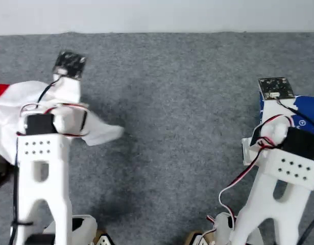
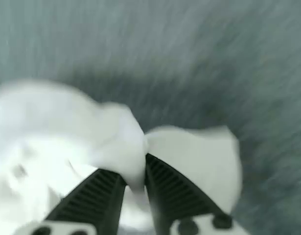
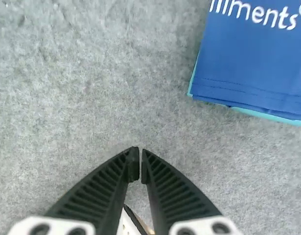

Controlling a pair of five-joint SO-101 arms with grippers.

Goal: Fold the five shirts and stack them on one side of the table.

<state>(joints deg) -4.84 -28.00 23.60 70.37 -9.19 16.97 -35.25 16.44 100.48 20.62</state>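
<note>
We judge the white shirt (image 2: 52,132) is the one in hand: our left gripper (image 2: 134,169) is clamped on a pinch of its cloth at the left side of the grey surface (image 3: 67,73). The shirt lies crumpled and unfolded, so next it wants spreading flat toward the middle. Our right gripper (image 3: 140,152), closed on nothing, hangs near a folded blue shirt (image 3: 253,63) at the right edge.

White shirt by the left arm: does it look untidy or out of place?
Yes: the white shirt is crumpled and unfolded at the table's left side, with a bunch of it pinched in the left tool.
</note>
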